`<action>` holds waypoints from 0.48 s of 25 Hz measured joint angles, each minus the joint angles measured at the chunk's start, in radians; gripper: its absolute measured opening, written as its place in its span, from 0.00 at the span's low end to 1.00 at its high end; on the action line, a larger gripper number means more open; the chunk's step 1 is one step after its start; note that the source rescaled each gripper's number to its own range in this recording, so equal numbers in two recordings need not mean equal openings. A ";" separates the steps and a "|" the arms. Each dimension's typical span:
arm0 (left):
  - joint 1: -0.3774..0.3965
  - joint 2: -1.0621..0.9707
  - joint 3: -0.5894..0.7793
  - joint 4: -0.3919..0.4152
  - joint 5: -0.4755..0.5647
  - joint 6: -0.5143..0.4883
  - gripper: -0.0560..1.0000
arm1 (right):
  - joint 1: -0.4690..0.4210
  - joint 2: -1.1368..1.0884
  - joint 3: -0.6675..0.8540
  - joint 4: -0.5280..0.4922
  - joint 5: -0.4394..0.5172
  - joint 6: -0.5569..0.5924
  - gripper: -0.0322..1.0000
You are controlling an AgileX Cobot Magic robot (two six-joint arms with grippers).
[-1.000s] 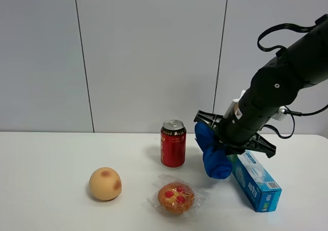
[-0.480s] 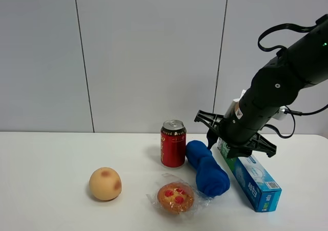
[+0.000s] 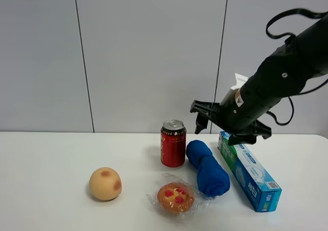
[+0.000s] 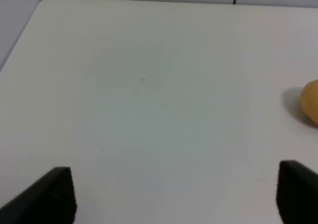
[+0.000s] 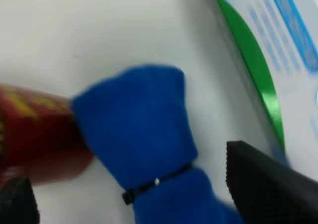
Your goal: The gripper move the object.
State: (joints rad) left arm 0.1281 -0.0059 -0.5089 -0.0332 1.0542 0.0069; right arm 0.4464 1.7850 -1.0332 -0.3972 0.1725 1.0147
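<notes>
The rolled blue towel [image 3: 207,168] lies flat on the worktop [image 3: 61,154], below the right claw [image 3: 225,124] and clear of its spread fingers. A thin black band cinches the roll partway along. Its far end sits directly under the claw; its near end points away from it.
</notes>
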 joint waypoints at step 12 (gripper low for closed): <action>0.000 0.000 0.000 0.000 0.000 0.000 1.00 | 0.000 -0.445 -0.103 0.182 0.250 -0.719 0.82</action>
State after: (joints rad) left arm 0.1281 -0.0059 -0.5089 -0.0332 1.0542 0.0069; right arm 0.4464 1.3400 -1.1365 -0.2157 0.4228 0.2962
